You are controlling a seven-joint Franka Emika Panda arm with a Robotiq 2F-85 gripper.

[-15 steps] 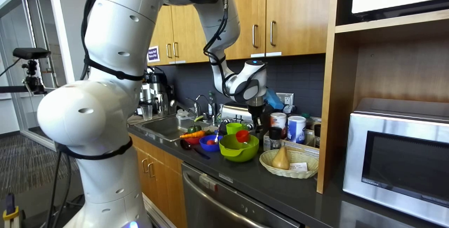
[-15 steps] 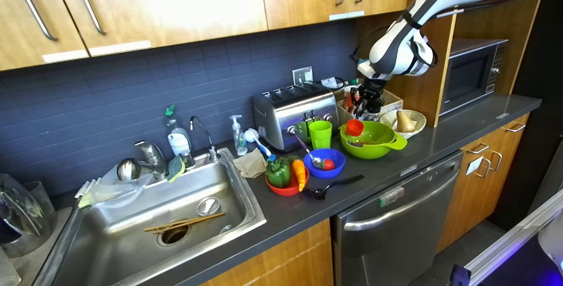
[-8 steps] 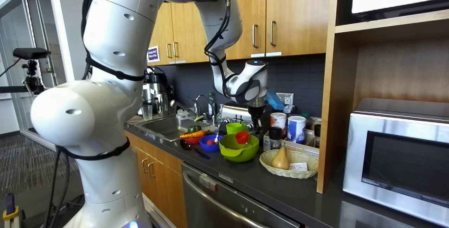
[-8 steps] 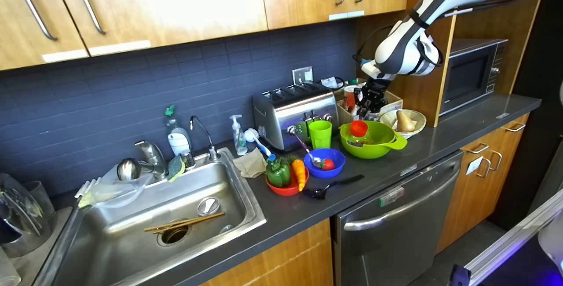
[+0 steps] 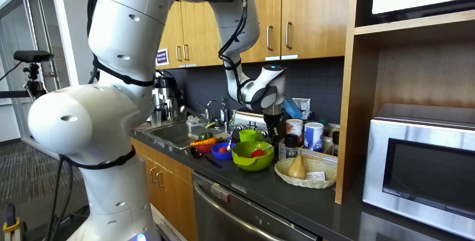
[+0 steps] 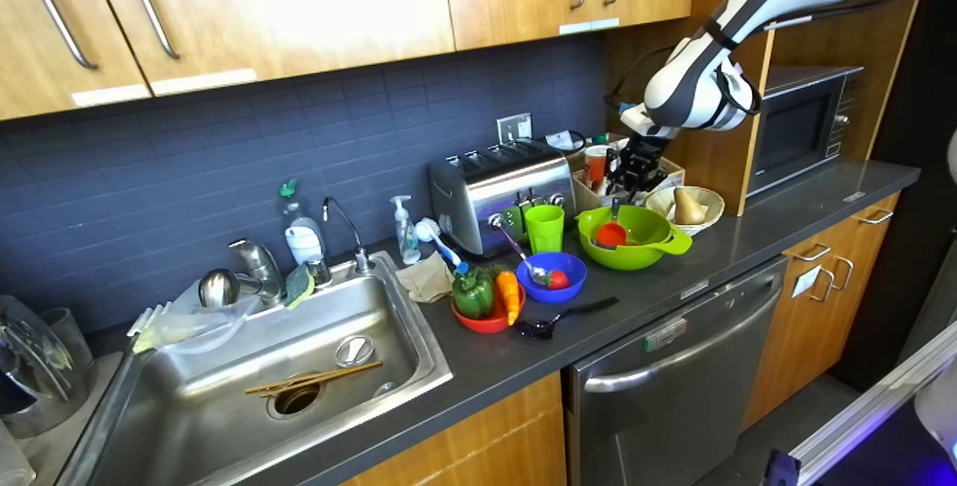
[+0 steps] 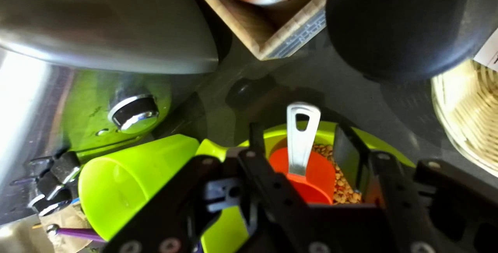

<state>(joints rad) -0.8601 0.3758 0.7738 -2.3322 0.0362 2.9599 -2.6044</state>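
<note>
A red measuring cup (image 6: 611, 235) with a light metal handle (image 7: 300, 148) sits in the green bowl (image 6: 635, 253). The cup also shows in the wrist view (image 7: 323, 171) and in an exterior view (image 5: 257, 153). Its handle rises at the bowl's back rim. Brown lentil-like grains (image 7: 342, 190) lie in the bowl beside the cup. My gripper (image 7: 300, 144) is open and points down over the bowl's back side. In the wrist view the handle appears between the spread fingers, with gaps on both sides. The gripper also shows in both exterior views (image 5: 274, 140) (image 6: 629, 191).
A green cup (image 6: 545, 230) and a toaster (image 6: 516, 191) stand beside the bowl. A blue bowl (image 6: 577, 285) and a red bowl (image 6: 478, 324) with vegetables are nearer the sink. A wooden box (image 6: 673, 173) and a basket (image 6: 716, 209) with a squash (image 6: 688, 208) stand on the opposite side.
The red cup has dropped from a raised, tilted pose to lower in the green bowl, its handle now up. My gripper has shifted slightly toward the microwave and the cup is out of it.
</note>
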